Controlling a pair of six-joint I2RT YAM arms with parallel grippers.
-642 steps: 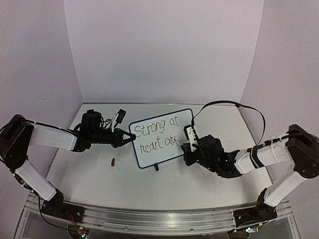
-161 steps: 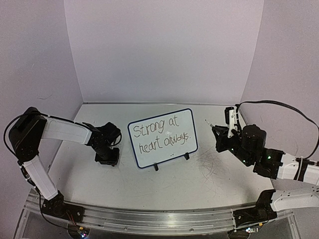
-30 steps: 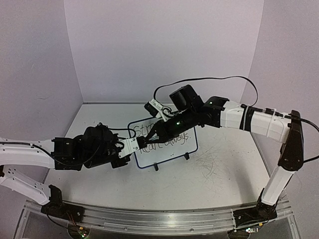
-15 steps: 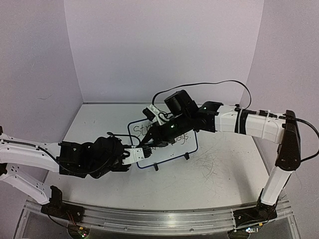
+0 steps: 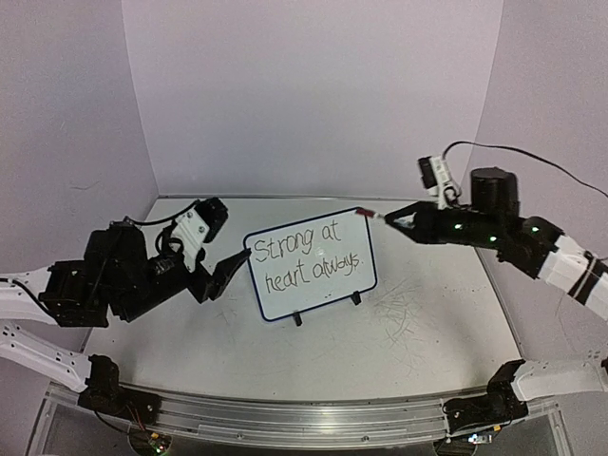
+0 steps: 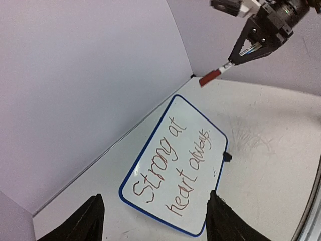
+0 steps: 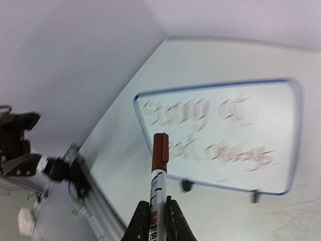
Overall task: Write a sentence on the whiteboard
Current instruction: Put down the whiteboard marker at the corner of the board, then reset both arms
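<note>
– Whiteboard (image 5: 294, 300), position?
– Middle of the worktop (image 5: 313, 366), a little nearer the back edge than the front. It stands on two black clip feet (image 5: 297, 320) with its face leaning back. The long side runs roughly along the front edge, left end turned slightly nearer.
– Writing?
– Sentence (image 5: 282, 247) fills the face in two lines: "Strong at" over "heart always." It is legible in the top and left wrist views, blurred in the right wrist view.
– Left gripper (image 6: 154, 196)?
– Jaws spread wide, nothing between them. From above it sits just off the board's left edge, fingers pointing toward the upper left corner. Contact with the rim: cannot tell. Its own camera frames the whole board between the two fingers.
– Right gripper (image 5: 391, 218)?
– Clamped on a marker (image 7: 159, 168), white barrel, red end outward. It is raised off the worktop toward the back right, beyond the board's upper right corner. From above, the red end sits just beside that corner. The left wrist view shows it up in the air, apart from the board's face.
– Anything else on the surface?
– Faint scribble marks (image 5: 404, 309) on the worktop, right of the board.
</note>
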